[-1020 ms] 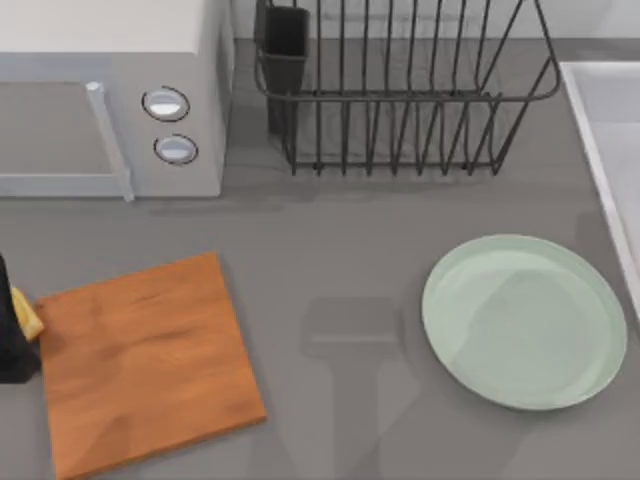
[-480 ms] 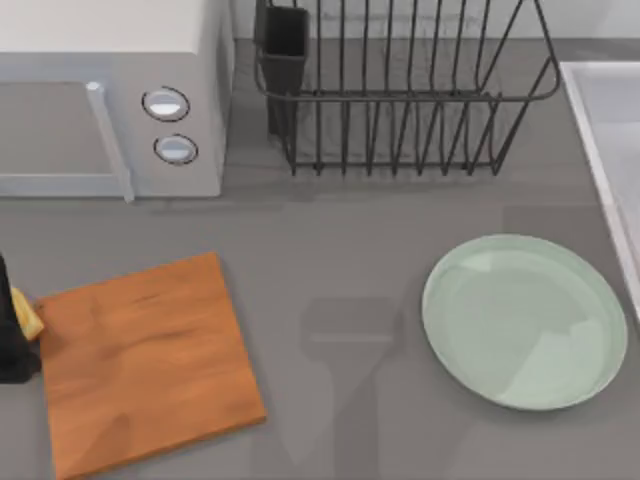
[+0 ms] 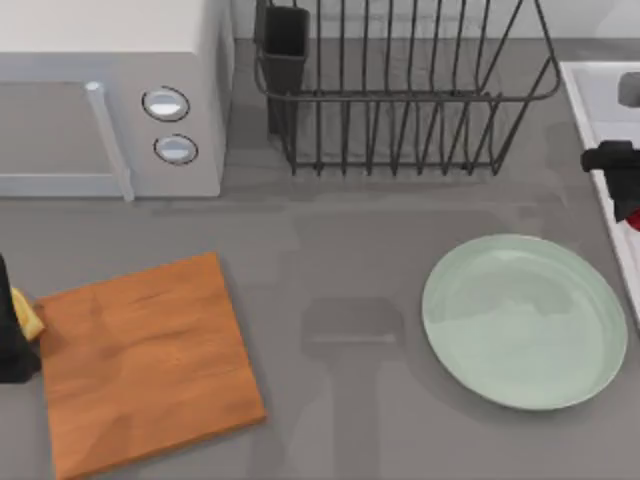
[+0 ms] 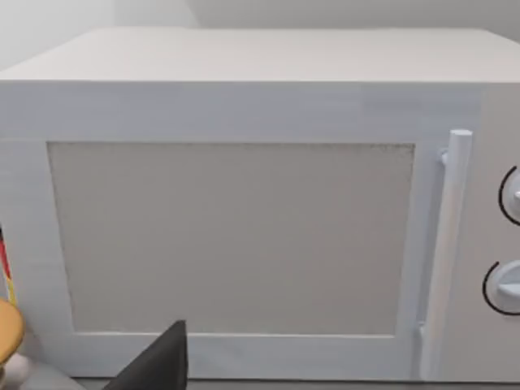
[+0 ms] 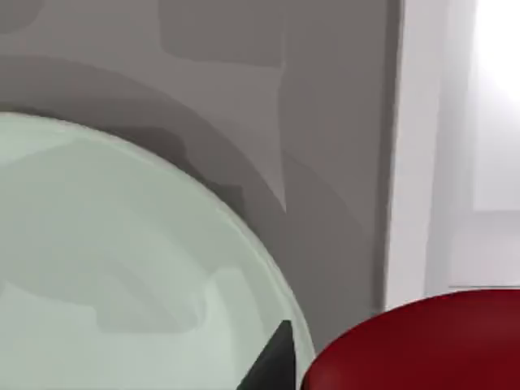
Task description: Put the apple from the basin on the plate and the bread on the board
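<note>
Now: right gripper (image 3: 625, 185) at 3 o'clock, over the basin (image 3: 600, 190) rim.
Fingers grasp the glossy red apple (image 5: 422, 345); left gripper (image 3: 12, 335), 9 o'clock, grips the bread (image 3: 27, 318).

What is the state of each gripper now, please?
Left gripper: at the table's left edge, holding the bread.
Right gripper: over the basin rim, holding the apple.

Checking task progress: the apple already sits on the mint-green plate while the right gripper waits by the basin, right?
Not quite. The apple is not on the plate; the top view shows it at the right gripper by the basin.
</note>
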`<action>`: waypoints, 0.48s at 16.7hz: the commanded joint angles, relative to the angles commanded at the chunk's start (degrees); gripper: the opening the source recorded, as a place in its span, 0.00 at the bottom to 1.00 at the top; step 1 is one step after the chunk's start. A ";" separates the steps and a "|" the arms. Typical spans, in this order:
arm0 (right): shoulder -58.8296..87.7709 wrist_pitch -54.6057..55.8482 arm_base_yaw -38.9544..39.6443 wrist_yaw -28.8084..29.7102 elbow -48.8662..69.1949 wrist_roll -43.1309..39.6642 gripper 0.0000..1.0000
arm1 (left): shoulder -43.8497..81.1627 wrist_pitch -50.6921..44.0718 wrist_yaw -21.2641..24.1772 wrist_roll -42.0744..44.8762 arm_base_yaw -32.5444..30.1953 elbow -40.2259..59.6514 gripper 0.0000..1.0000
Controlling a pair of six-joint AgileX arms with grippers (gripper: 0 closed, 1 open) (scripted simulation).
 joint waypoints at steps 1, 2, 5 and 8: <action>-0.40 -1.25 2.33 0.03 0.29 2.30 0.00 | 0.00 0.00 0.00 0.00 0.00 0.00 1.00; -0.78 -2.48 4.62 0.07 0.55 4.55 0.00 | 0.00 0.00 0.00 0.00 0.00 0.00 1.00; -1.75 -5.90 10.92 0.16 1.17 10.77 0.00 | 0.00 0.00 0.00 0.00 0.00 0.00 1.00; -2.46 -8.53 15.82 0.22 1.57 15.60 0.00 | 0.00 0.00 0.00 0.00 0.00 0.00 1.00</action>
